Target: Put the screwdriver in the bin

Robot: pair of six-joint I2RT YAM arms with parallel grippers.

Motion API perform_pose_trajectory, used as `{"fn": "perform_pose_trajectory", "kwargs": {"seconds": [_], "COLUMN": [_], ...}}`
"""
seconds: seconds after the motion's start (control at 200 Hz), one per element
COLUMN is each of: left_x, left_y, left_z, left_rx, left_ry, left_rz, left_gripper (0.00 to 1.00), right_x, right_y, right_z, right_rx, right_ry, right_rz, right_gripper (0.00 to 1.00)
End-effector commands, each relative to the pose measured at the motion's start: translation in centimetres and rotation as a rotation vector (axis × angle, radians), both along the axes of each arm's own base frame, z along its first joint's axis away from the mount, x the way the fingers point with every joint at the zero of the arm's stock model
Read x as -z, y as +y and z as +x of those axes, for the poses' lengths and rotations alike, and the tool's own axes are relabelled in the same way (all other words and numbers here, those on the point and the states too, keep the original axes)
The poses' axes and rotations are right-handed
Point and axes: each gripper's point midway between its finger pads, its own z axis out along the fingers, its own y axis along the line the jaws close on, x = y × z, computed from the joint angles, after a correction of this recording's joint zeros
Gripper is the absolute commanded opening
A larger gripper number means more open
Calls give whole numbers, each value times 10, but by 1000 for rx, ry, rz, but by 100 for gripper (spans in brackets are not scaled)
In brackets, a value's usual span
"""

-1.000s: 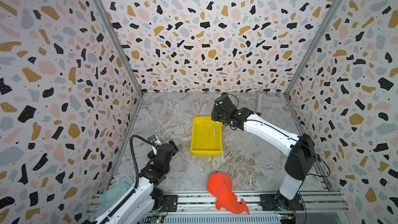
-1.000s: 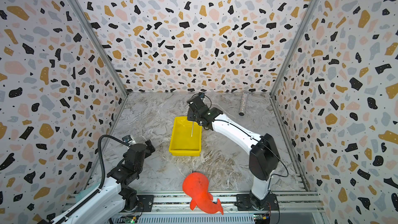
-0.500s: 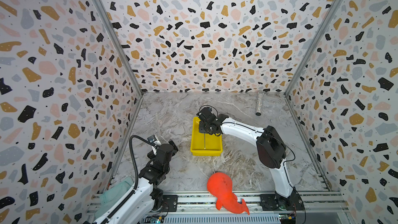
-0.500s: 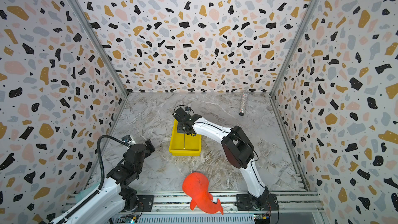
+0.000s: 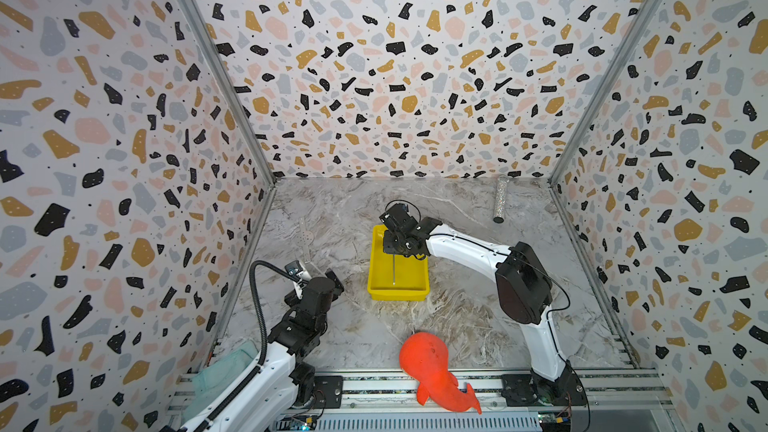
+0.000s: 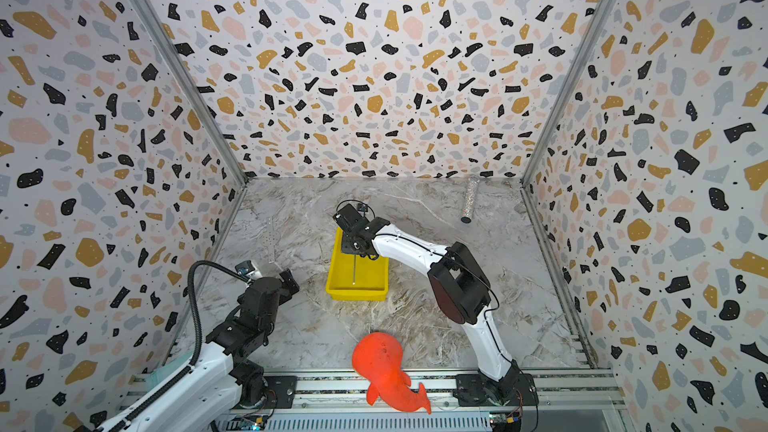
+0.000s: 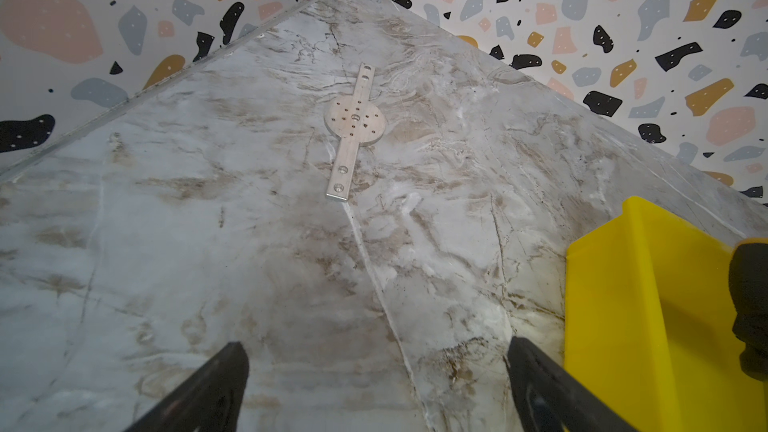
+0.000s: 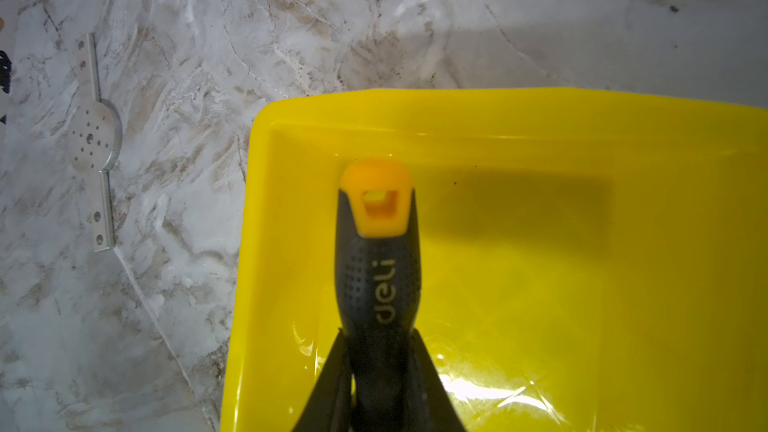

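Where speckled walls (image 5: 395, 76) enclose it, veined marble tabletop (image 5: 361, 334), yellow bin (image 5: 397, 295)

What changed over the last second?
Right gripper moved left and lower over the bin, elbow folding in, still shut on the screwdriver; its shaft now sits low inside. Left gripper, orange plush, glitter cylinder, metal plate: unchanged.

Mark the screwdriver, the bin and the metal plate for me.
screwdriver (image 8: 380, 268), right wrist view, black handle.
bin (image 5: 397, 292), in a top view, near wall.
metal plate (image 7: 354, 120), left wrist view, round middle.
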Motion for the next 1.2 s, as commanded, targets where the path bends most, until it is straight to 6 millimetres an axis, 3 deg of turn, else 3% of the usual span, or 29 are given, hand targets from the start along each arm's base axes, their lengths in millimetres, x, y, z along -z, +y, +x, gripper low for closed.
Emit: {"fn": "perform_pose_trajectory", "kwargs": {"seconds": [0.0, 0.24, 0.385, 0.591, 0.851, 0.966, 1.096, 1.196], "left_x": [0, 0, 1, 1, 1, 1, 1, 0], "left_y": [0, 0, 0, 0, -2, -2, -2, -1], "left_z": [1, 1, 1, 1, 2, 2, 2, 1], "left_rx": [0, -1, -2, -3, 9, 9, 8, 5], "left_ry": [-12, -8, -6, -4, -5, -3, -4, -8], "left_rz": [4, 6, 8, 7, 2, 2, 2, -1], "left_gripper": [98, 98, 98, 98, 98, 98, 98, 98], "right_x": [-15, -16, -23, -52, -93, -117, -145, -152], "right_y": [2, 1, 1, -14, -72, -107, -161, -204], "right_z": [7, 7, 6, 0, -12, -12, -14, -28], "right_rx": [-2, -5, -9, -5, 34, 53, 86, 100], "right_ry": [-25, -24, -30, -77, -237, -362, -582, -762], "right_rz": [15, 15, 22, 20, -53, -110, -216, -334], "right_gripper": [20, 41, 44, 45, 53, 69, 96, 99]}}
